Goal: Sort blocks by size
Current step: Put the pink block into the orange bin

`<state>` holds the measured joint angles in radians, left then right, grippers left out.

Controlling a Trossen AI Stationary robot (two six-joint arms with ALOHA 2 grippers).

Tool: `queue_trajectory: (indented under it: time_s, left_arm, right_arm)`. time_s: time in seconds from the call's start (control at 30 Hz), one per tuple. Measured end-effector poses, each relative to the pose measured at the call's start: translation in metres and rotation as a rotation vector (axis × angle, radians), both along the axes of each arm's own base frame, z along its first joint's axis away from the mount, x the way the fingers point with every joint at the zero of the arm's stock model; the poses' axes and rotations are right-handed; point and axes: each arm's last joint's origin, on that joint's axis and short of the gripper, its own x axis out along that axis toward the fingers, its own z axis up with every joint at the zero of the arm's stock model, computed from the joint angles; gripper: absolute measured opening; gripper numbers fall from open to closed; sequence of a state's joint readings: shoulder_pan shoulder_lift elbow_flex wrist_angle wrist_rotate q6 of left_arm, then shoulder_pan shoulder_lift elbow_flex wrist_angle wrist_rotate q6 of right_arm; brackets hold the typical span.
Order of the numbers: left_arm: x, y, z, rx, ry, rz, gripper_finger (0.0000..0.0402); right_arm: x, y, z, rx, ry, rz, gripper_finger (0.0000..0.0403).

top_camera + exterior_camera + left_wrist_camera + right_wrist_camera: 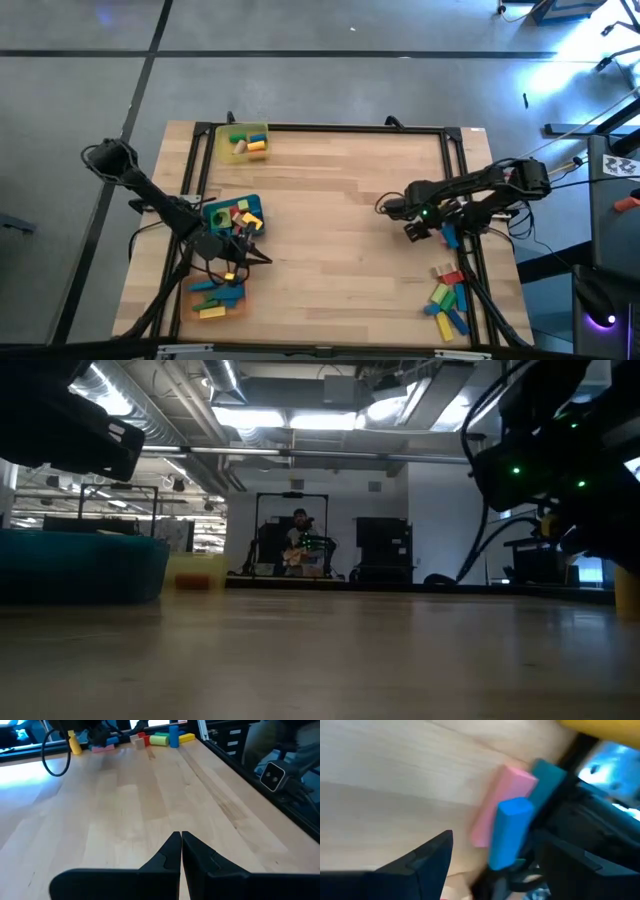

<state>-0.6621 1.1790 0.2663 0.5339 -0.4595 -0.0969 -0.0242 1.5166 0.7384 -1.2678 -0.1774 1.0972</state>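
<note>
Left gripper (180,851): fingers pressed together, nothing in them; waits over bare table (330,220). Blue tray (222,212) w/ mixed blocks right beside it, orange tray w/ blocks (218,298) just behind it toward table's near edge, yellow tray (246,141) w/ a few blocks farther off.

Right gripper (485,855): fingers spread wide, a blue block (509,832) standing between them; can't tell if gripped or just touching. Pink block (501,802) and teal block (547,780) lie just beyond it, side by side, touching.

Unsorted pile (448,298): red, yellow, green, blue blocks, near right gripper, close to table's near right corner.

Handling (my guess): blocks look light, rigid, smooth-faced, not fragile; could slip or twist if pinched at a corner. Long ones best taken across the short width, mid-length, on flat sides.

Writing/brands: none readable on blocks or trays.
</note>
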Motion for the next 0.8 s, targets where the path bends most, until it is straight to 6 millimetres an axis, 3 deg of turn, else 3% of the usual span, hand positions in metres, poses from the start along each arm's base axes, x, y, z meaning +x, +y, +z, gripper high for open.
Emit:
queue_trajectory:
  time_s: [0.2, 0.5, 0.8]
  left_arm:
    - [0.000, 0.000, 0.000, -0.005, 0.002, -0.003, 0.0001]
    - [-0.002, -0.003, 0.000, -0.008, 0.002, -0.017, 0.0001]
    - [-0.002, -0.003, 0.000, -0.009, 0.001, -0.020, 0.0001]
  right_arm:
    - [-0.002, -0.005, -0.012, -0.006, 0.054, -0.097, 0.0276]
    - [0.003, -0.005, -0.030, 0.028, 0.099, -0.084, 0.0276]
    - [0.019, -0.006, -0.023, 0.051, 0.025, -0.059, 0.0276]
